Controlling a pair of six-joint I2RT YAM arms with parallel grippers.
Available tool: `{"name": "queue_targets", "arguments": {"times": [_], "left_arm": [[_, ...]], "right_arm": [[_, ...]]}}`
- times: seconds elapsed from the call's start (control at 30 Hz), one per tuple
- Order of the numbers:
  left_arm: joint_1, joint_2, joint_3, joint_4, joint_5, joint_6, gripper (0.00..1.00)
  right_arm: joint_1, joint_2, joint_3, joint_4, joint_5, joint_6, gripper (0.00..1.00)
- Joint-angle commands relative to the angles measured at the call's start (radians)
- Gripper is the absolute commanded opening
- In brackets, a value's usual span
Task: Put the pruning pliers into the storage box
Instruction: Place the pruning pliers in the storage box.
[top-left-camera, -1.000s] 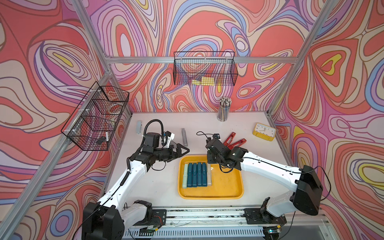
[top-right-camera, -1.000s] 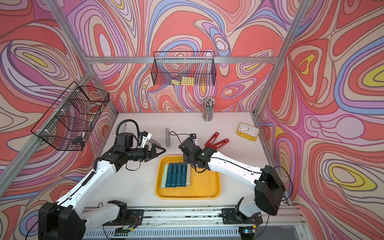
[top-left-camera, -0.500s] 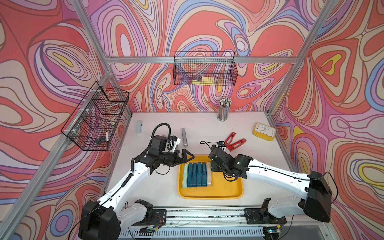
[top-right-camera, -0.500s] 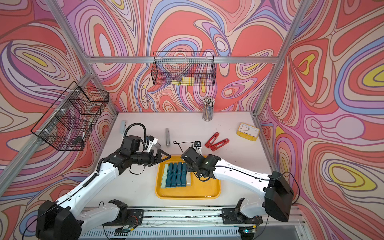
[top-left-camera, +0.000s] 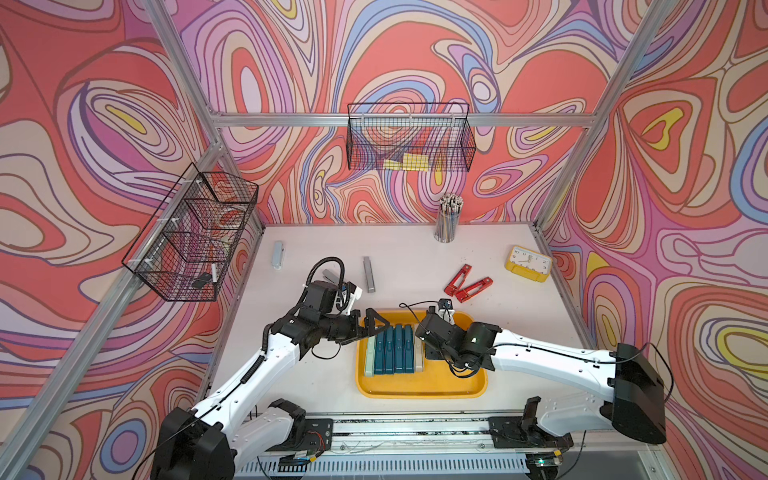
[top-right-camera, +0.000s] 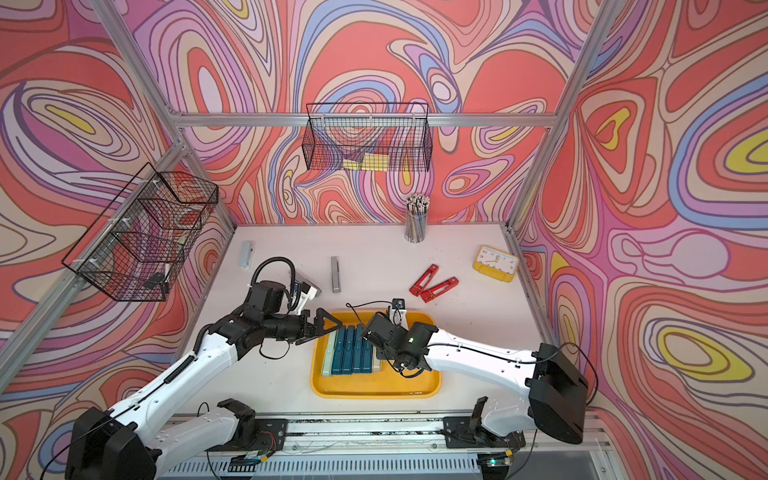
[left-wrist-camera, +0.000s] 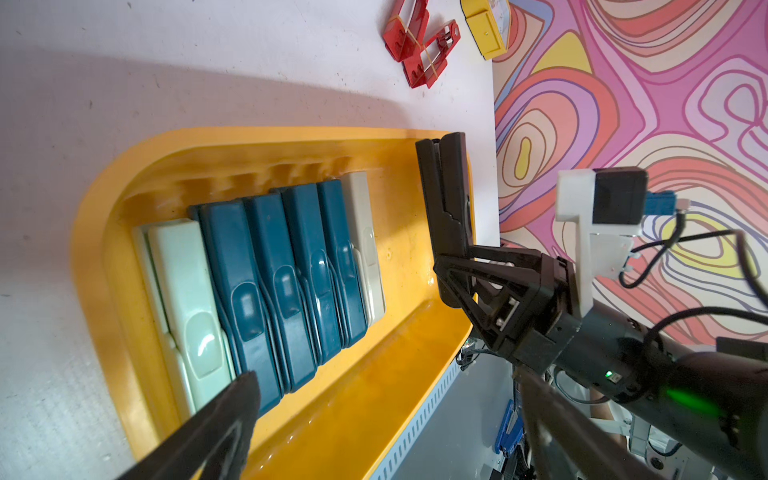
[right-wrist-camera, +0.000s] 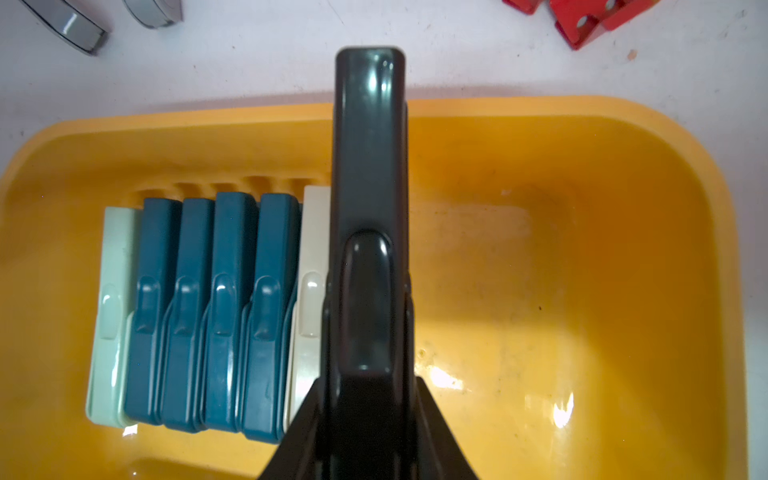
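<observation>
The yellow storage box (top-left-camera: 419, 386) sits at the front middle of the table. Inside it a row of pruning pliers lies side by side: a pale green one (right-wrist-camera: 110, 307), several teal ones (right-wrist-camera: 224, 307) and a beige one (right-wrist-camera: 309, 291). My right gripper (right-wrist-camera: 368, 399) is shut on black pliers (right-wrist-camera: 370, 166), held over the box right beside the beige one. My left gripper (top-left-camera: 372, 328) hangs open and holds nothing at the box's far left corner. Two red pliers (top-left-camera: 467, 282) and grey ones (top-left-camera: 369, 274) (top-left-camera: 277, 254) lie on the table behind the box.
A yellow clock (top-left-camera: 528, 263) stands at the back right and a cup of pencils (top-left-camera: 446, 220) at the back wall. Black wire baskets hang on the back wall (top-left-camera: 409, 141) and the left wall (top-left-camera: 195, 237). Another grey tool (top-left-camera: 330, 275) lies half hidden behind my left wrist.
My right arm has carried the black pliers from behind the box to over it, beside the beige one. My left gripper has moved toward the front, to the box's corner.
</observation>
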Motion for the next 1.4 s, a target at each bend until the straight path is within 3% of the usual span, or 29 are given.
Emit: {"name": "queue_targets", "arguments": {"times": [0.0, 1.37], "left_arm": [[-0.011, -0.027, -0.016, 0.005, -0.019, -0.008, 0.99], [-0.019, -0.041, -0.051, -0.041, -0.049, 0.017, 0.99]], "right_arm": [[0.019, -0.012, -0.021, 0.002, 0.028, 0.047, 0.21], [0.047, 0.11, -0.126, 0.154, 0.005, 0.098, 0.21]]}}
